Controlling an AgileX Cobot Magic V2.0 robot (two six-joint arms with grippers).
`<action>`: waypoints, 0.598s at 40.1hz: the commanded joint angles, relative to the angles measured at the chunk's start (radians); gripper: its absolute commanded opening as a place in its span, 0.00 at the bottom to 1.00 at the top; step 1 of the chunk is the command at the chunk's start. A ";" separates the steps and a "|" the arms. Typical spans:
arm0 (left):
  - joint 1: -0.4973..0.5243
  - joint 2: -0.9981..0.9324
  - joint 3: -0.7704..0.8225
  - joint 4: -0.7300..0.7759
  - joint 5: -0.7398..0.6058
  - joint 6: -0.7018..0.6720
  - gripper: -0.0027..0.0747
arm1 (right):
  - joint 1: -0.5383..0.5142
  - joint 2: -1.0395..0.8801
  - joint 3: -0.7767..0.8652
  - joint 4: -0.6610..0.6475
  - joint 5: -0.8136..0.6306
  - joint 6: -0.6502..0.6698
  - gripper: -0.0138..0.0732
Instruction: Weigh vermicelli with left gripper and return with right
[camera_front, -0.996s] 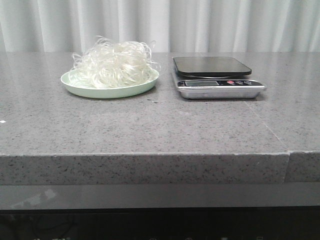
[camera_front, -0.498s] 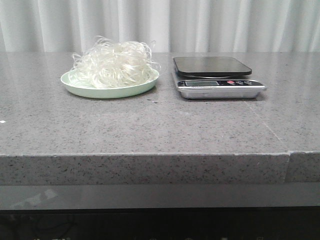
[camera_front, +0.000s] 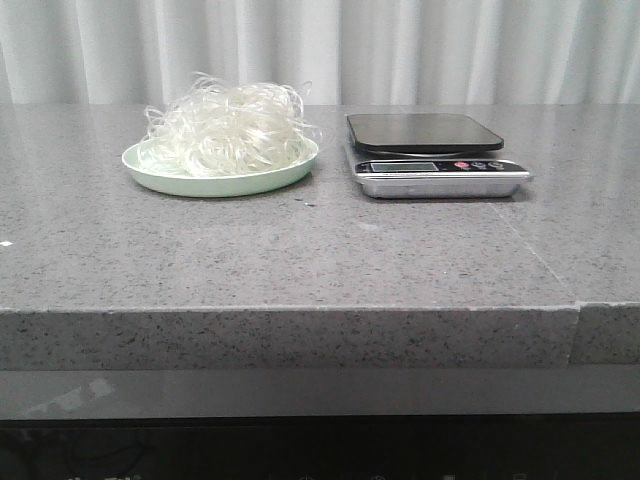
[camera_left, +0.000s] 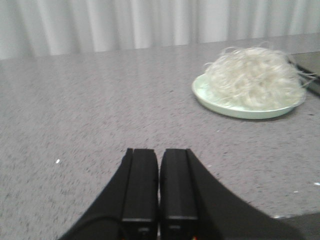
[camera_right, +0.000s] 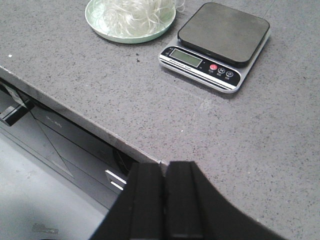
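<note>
The vermicelli (camera_front: 228, 128) is a fluffy whitish tangle heaped on a pale green plate (camera_front: 150, 165) at the back left of the grey stone table. It also shows in the left wrist view (camera_left: 252, 77) and the right wrist view (camera_right: 132, 11). A kitchen scale (camera_front: 425, 132) with a dark empty platform stands right of the plate; it also shows in the right wrist view (camera_right: 222, 27). My left gripper (camera_left: 159, 152) is shut and empty, low over the table, well short of the plate. My right gripper (camera_right: 165, 167) is shut and empty over the table's front edge. Neither gripper shows in the front view.
A pale curtain (camera_front: 400, 50) hangs behind the table. The table's front edge (camera_right: 75, 117) drops to dark panels below. A seam (camera_front: 578, 330) runs through the stone at the front right.
</note>
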 joint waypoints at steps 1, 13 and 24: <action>0.041 -0.029 0.056 -0.039 -0.161 -0.009 0.24 | -0.005 0.006 -0.022 -0.013 -0.060 -0.004 0.34; 0.066 -0.065 0.232 -0.046 -0.397 -0.007 0.24 | -0.005 0.006 -0.022 -0.013 -0.058 -0.004 0.34; 0.061 -0.065 0.245 -0.035 -0.410 -0.007 0.24 | -0.005 0.006 -0.022 -0.013 -0.058 -0.004 0.34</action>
